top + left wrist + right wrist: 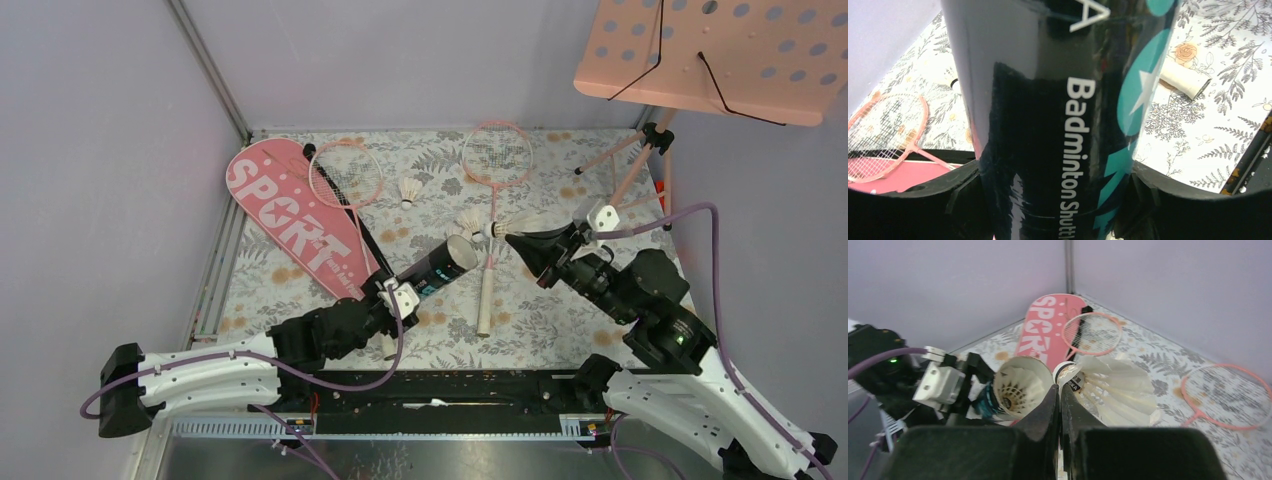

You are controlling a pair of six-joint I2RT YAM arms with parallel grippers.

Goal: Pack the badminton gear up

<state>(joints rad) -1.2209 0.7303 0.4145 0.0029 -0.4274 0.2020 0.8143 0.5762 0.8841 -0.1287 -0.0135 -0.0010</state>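
Leftward, the pink cover (293, 226) is lying flat, one racket (346, 175) lying partly over it. Next, the left gripper (401, 292) is clasping the black tube (448, 262), open mouth facing the right arm. Rightward, the right gripper (1059, 391) is pinching a shuttlecock (1110, 385) just beside that mouth.

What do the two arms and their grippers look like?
The left arm and right arm have white perforated shells, black joints and purple cables. The left gripper and right gripper are black, each with a white block behind it.
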